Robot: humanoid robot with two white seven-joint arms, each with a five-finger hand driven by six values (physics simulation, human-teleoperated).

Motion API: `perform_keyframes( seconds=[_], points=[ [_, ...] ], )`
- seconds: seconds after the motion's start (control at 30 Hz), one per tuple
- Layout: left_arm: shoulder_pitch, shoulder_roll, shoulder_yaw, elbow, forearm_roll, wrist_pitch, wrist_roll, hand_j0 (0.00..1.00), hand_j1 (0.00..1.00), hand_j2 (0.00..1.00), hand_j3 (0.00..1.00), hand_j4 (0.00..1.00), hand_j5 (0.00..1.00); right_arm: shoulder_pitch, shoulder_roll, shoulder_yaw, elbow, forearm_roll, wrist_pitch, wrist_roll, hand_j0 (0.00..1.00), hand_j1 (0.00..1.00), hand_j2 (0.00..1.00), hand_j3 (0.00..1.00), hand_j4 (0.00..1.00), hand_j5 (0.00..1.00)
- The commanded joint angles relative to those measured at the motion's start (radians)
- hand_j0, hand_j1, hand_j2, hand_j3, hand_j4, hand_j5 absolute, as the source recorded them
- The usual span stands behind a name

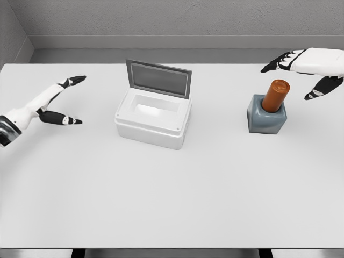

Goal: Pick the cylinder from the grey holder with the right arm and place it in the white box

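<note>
My right hand (307, 70) hovers open just above the cylinder (276, 95). It stands tilted in the holder (266, 119). My left hand (56, 102) is open too.

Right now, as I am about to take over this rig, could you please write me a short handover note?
Right robot hand: open, fingers spread, holding nothing, hovering just above and to the right of the orange cylinder.
Left robot hand: open, empty, over the table's left side.
Orange cylinder: tilted, standing in the grey holder on the right of the table.
White box: mid-table, lid raised, inside appears empty.
Done: right robot hand is near the cylinder.
Left: grasp the cylinder, lift it out, carry it left, place it in the white box.
</note>
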Motion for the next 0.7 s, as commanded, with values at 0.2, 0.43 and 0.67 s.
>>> perform_keyframes(
  seconds=[0.2,0.43,0.67],
  points=[
    [-0.014,-0.056,0.05,0.012,0.051,0.001,-0.056,1.0,1.0,1.0,1.0,1.0,1.0,0.002,0.019,-0.003,0.029,-0.012,0.003,-0.011,1.0,1.0,1.0,1.0,1.0,1.0],
    [-0.098,-0.105,0.086,0.127,0.031,0.001,-0.091,1.0,1.0,1.0,1.0,1.0,1.0,-0.003,0.047,0.065,0.067,-0.012,0.003,-0.039,1.0,1.0,1.0,1.0,1.0,1.0],
    [-0.242,-0.212,0.084,0.346,-0.058,0.001,-0.2,1.0,1.0,1.0,1.0,1.0,1.0,-0.014,0.113,0.061,0.193,-0.003,0.003,-0.028,1.0,1.0,1.0,1.0,1.0,1.0]
  ],
)
